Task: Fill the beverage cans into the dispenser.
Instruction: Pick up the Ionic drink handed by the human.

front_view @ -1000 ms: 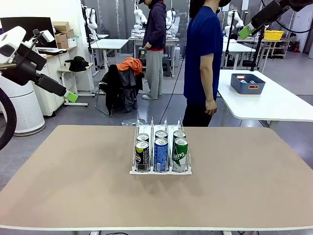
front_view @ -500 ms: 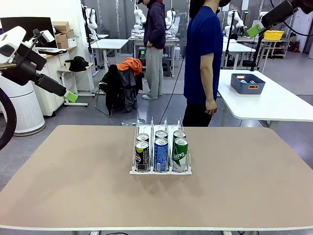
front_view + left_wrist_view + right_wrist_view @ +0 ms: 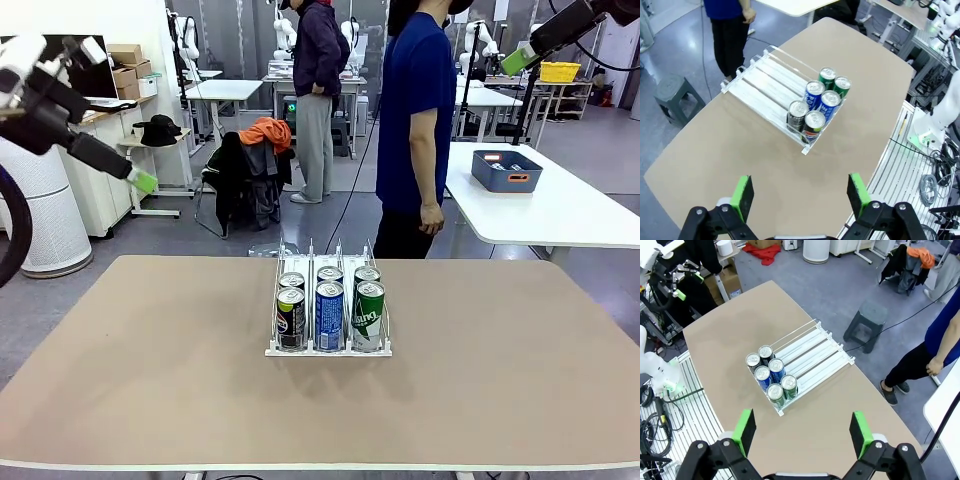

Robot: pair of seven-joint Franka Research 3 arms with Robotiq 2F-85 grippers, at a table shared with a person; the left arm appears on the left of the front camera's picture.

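Left gripper (image 3: 800,192) and right gripper (image 3: 802,432) hang spread, empty. Cans (image 3: 817,107) in the dispenser (image 3: 760,85) sit at 12 o'clock from the left jaws, 11 o'clock from the right.

Front view: rear cans (image 3: 329,274) mostly hidden behind front cans (image 3: 329,316), just tops show. Left arm (image 3: 45,105) blurred, cut by pic's left edge. Left gripper (image 3: 143,181) smeared, 2nd finger can't be made out. Right arm (image 3: 572,22) cut by top right corner. Right gripper (image 3: 517,58) too small there to read finger gap. Legs of person (image 3: 415,120) hidden behind far edge of table (image 3: 150,400), near table corners cut off. Wrist views: can print too small to read.
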